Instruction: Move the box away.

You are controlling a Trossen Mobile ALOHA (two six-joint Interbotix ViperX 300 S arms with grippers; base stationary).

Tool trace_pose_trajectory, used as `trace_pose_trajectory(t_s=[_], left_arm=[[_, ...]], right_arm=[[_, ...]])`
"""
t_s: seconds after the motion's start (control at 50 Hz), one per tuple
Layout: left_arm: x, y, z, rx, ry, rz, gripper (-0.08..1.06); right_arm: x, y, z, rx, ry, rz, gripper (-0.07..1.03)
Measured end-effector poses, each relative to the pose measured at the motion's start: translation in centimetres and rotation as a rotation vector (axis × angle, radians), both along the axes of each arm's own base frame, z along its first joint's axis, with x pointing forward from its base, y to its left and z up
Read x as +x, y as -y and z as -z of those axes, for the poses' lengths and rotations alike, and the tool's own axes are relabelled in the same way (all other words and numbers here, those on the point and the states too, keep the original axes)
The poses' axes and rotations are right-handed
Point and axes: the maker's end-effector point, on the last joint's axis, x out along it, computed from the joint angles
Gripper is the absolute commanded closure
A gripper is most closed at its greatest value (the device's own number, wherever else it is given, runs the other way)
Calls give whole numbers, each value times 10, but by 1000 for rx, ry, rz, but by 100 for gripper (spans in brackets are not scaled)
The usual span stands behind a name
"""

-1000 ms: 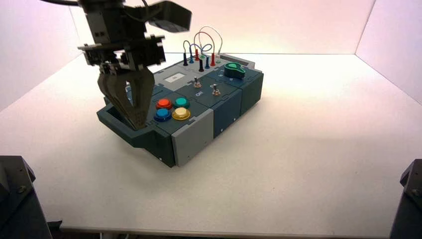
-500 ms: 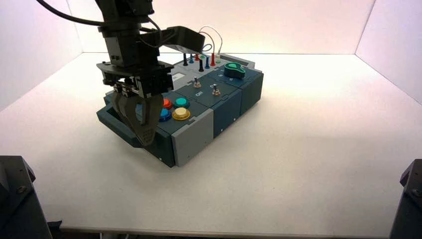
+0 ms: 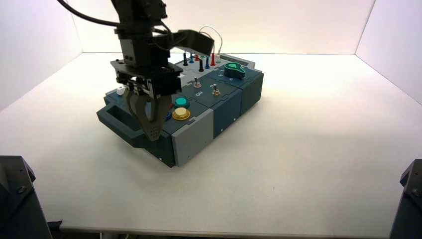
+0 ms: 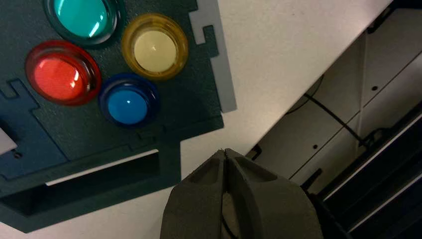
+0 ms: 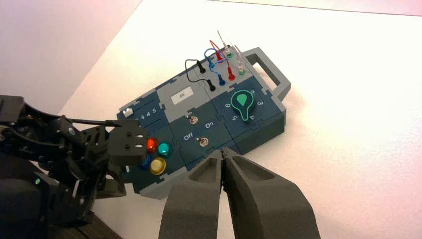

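The box (image 3: 226, 107) is a flat teal-and-grey panel standing at an angle on the white table, with a handle (image 3: 115, 115) at its near-left end. My left gripper (image 3: 153, 133) is shut and empty, pointing down just off the box's near corner beside the yellow button (image 3: 181, 113). In the left wrist view the gripper (image 4: 225, 152) hangs just past the box's edge (image 4: 199, 119), with the red (image 4: 62, 74), blue (image 4: 128, 99) and yellow (image 4: 155, 46) buttons close by. My right gripper (image 5: 223, 152) is shut, held back high off the box (image 5: 259, 124).
Looped wires (image 3: 204, 42) and a green knob (image 3: 234, 69) sit at the box's far end, with two toggle switches (image 3: 215, 89) in the middle. White walls enclose the table on three sides. Dark arm bases (image 3: 15, 199) stand at both near corners.
My left arm has moved slightly right and down, close to the box's near corner. Its fingers stay shut. The box has not moved.
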Motion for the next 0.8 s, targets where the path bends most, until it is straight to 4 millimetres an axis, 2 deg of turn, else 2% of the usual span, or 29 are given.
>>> trace_pose_trajectory(t_s=[0.3,0.8], left_arm=[[0,-4,14,46,-26,16,101],[11,0,18,64,1,59,101]], right_arm=[[0,0,0,-5,3,-1,99],[2,1,-2,-2,16,4,99]])
